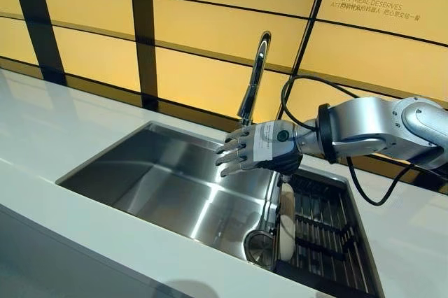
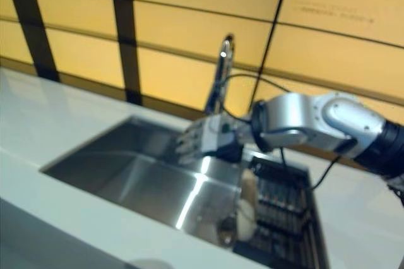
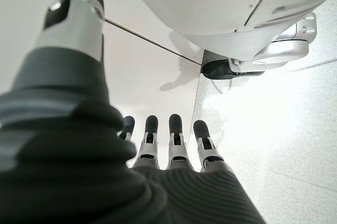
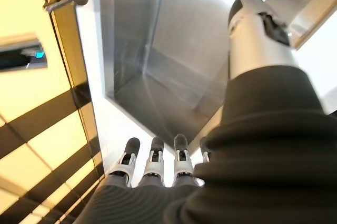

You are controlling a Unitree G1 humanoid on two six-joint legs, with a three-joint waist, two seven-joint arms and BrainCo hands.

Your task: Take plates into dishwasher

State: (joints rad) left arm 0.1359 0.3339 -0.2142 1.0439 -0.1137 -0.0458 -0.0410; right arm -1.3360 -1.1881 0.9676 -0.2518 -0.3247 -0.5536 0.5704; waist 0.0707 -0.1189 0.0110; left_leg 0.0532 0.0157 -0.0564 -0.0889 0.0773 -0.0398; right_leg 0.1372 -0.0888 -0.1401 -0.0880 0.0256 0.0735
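My right hand hangs open over the right half of a steel sink, just in front of the tap, holding nothing. Its straight fingers point over the bare basin in the right wrist view. A pale plate stands on edge at the left end of a dark rack set in the sink's right side, below and slightly right of the hand. The hand does not touch it. My left hand shows only in its own wrist view, open, fingers straight over the pale floor.
A tall chrome tap rises behind the sink, close to my right hand. A round drain sits in the basin's near right corner. White counter surrounds the sink; a yellow panelled wall with dark strips stands behind.
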